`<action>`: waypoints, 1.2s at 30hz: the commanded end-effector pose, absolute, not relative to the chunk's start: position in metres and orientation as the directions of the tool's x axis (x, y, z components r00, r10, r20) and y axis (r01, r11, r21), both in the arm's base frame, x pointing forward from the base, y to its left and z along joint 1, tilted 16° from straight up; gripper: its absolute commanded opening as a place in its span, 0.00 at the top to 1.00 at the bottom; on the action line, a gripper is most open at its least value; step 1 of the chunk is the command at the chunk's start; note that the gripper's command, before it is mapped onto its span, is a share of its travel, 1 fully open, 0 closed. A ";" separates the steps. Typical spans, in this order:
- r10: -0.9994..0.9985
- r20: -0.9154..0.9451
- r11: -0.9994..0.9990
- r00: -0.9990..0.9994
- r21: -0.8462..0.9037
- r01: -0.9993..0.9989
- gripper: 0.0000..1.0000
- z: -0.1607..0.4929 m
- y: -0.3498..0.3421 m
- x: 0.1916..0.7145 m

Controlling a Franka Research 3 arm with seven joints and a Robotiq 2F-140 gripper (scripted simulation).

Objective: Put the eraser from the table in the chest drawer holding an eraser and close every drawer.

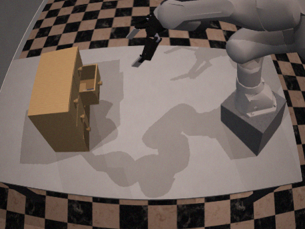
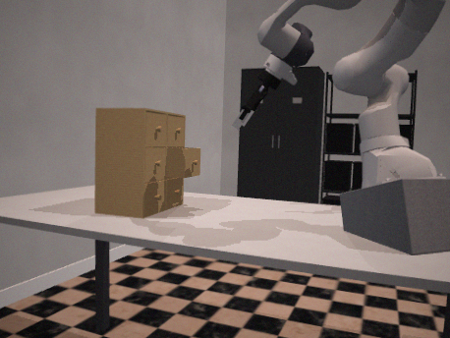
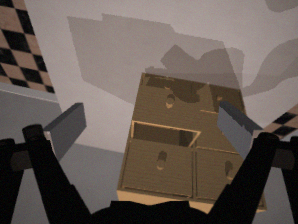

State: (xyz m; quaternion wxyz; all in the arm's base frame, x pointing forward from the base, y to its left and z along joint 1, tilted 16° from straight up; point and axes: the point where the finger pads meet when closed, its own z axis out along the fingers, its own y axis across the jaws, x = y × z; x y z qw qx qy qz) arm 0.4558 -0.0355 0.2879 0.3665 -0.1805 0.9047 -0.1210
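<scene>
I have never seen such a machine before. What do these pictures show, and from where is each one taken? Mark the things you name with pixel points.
You see one robot arm [image 1: 248,71] [image 2: 385,98], bolted on a grey block [image 1: 238,126] [image 2: 427,216]. At its end is a gripper [image 1: 136,50] [image 2: 240,123] [image 3: 151,114] with two fingers, standing wide open and holding nothing.

The top picture looks down on the table [image 1: 200,173] [image 2: 275,251] [image 3: 105,65]. The exterior picture looks from the side. The wrist picture looks from the arm's end, past both fingers, to the chest.

On the table stands a small wooden chest [image 1: 53,83] [image 2: 120,162] [image 3: 190,198] with six drawers. One drawer [image 1: 90,97] [image 2: 193,163] [image 3: 159,165], in the middle row, is pulled out. Something small shows inside, but I cannot tell what it is. I see no eraser on the table.
</scene>
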 end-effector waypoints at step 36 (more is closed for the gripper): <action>-0.179 -0.166 0.965 -0.970 -0.219 -0.141 0.00 0.302 -0.025 0.449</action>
